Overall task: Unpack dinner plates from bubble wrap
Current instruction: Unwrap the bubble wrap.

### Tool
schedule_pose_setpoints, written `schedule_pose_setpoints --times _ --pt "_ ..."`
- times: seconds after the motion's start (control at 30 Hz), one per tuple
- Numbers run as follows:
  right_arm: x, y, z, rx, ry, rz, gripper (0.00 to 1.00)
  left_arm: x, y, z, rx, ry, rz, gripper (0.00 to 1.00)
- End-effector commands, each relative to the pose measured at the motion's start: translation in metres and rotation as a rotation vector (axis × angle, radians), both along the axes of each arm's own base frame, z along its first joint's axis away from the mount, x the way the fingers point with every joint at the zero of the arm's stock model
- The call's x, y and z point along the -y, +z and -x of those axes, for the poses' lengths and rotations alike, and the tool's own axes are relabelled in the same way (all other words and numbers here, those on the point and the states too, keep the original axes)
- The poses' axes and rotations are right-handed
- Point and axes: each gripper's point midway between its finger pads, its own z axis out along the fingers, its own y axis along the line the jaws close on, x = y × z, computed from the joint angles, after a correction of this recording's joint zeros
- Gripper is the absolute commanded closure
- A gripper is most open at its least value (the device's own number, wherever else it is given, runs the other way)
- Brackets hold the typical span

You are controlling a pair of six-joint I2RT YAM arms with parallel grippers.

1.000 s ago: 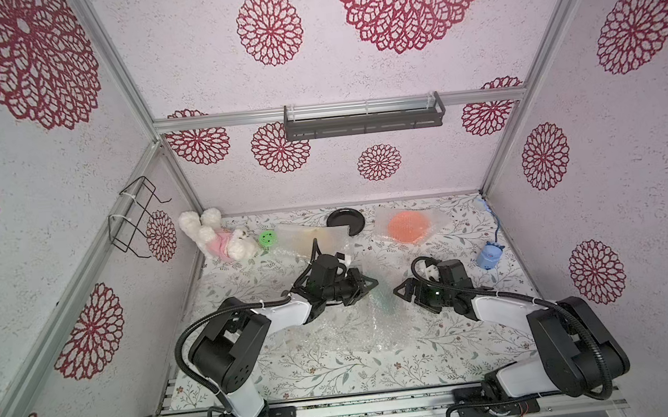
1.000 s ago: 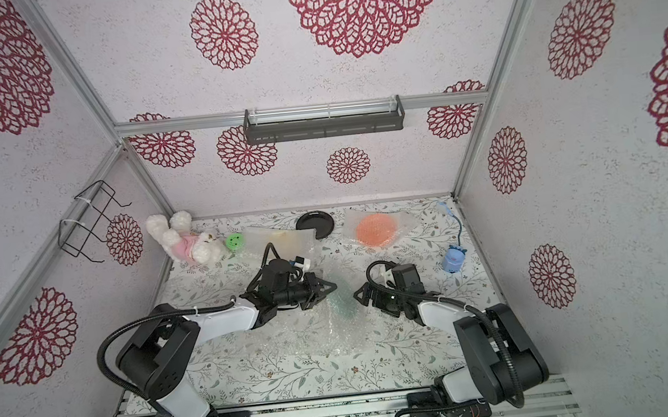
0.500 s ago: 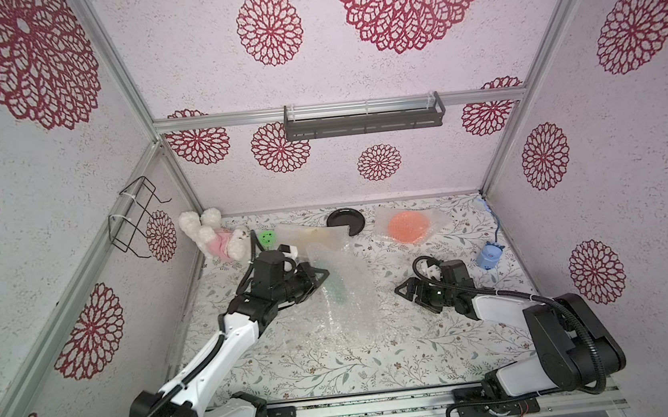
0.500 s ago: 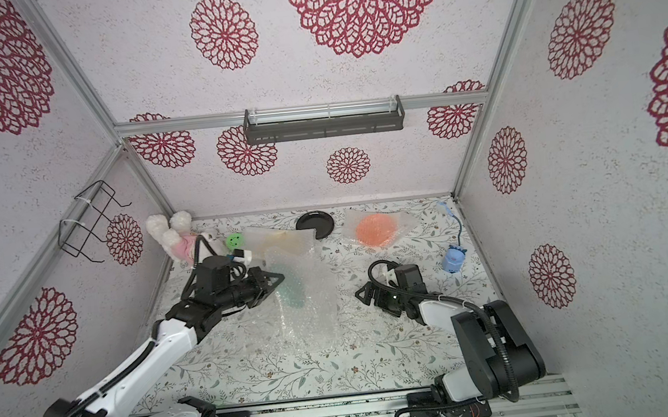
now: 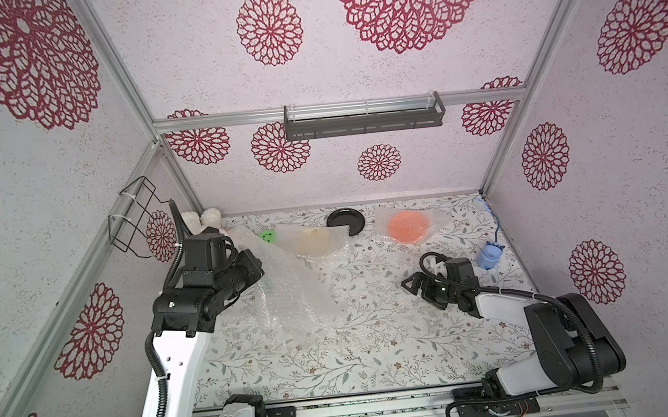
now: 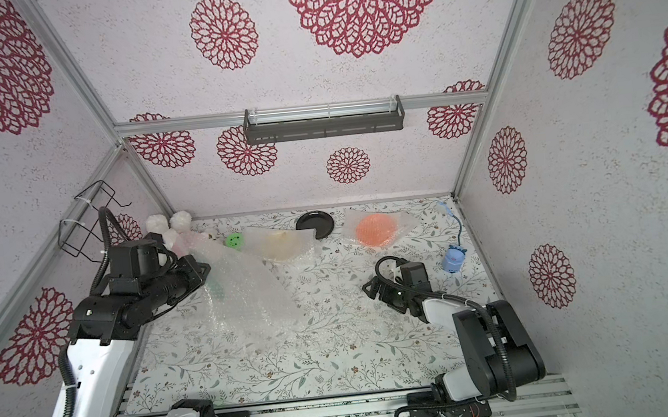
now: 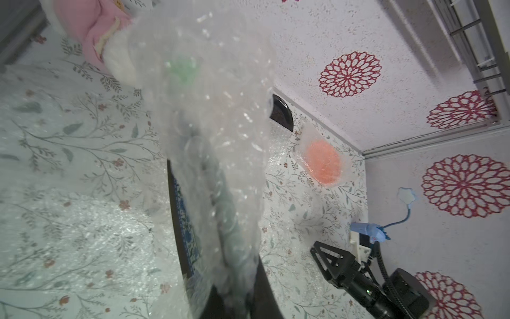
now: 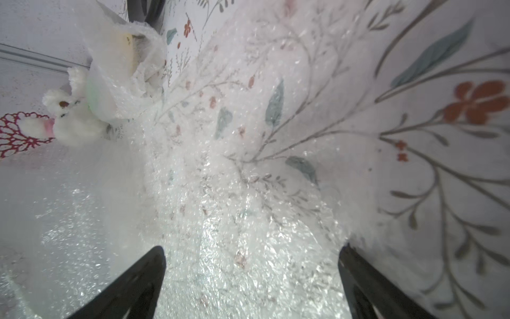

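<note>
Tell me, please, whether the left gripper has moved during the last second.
Yes. The left gripper has swung out to its own side, toward the plush toy, dragging the bubble wrap along.

arms: white links | black joints | black ribbed cables
</note>
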Motion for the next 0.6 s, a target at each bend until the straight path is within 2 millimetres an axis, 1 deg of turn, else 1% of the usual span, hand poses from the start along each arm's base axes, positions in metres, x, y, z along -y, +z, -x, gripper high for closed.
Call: schedule_pose_setpoints --times 0.0,0.07,0.13,0.2,0.37,0.4,0.5,0.53,0.57 --pt "0.030 -0.032 0.023 -0.137 -0.090 0.130 0.01 0.021 -0.019 -0.004 -0.092 -0.100 -0.167 1.00" --pt "0.031 -0.032 0.023 -0.150 -0.085 0.145 0.01 0.046 -0.035 -0.013 -0.141 -0.163 -0.210 1.00" --pt "0.033 -0.034 0.023 -0.158 -0.088 0.150 0.01 0.073 -0.057 -0.022 -0.183 -0.217 -0.234 1.00" --pt "0.034 -0.036 0.023 -0.160 -0.088 0.148 0.01 0.106 -0.083 -0.029 -0.229 -0.284 -0.246 1.00" --pt "0.031 -0.037 0.021 -0.163 -0.076 0.138 0.01 0.183 -0.147 -0.035 -0.341 -0.411 -0.347 1.00" --pt "0.030 -0.036 0.021 -0.162 -0.072 0.133 0.01 0.197 -0.161 -0.036 -0.368 -0.426 -0.375 1.00" --pt "0.028 -0.034 0.020 -0.155 -0.061 0.126 0.01 0.232 -0.192 -0.040 -0.409 -0.461 -0.427 1.00" --pt "0.028 -0.034 0.019 -0.154 -0.059 0.126 0.01 0.241 -0.214 -0.041 -0.448 -0.472 -0.457 1.00" --pt "0.029 -0.032 0.019 -0.151 -0.058 0.128 0.01 0.251 -0.223 -0.041 -0.461 -0.481 -0.469 1.00"
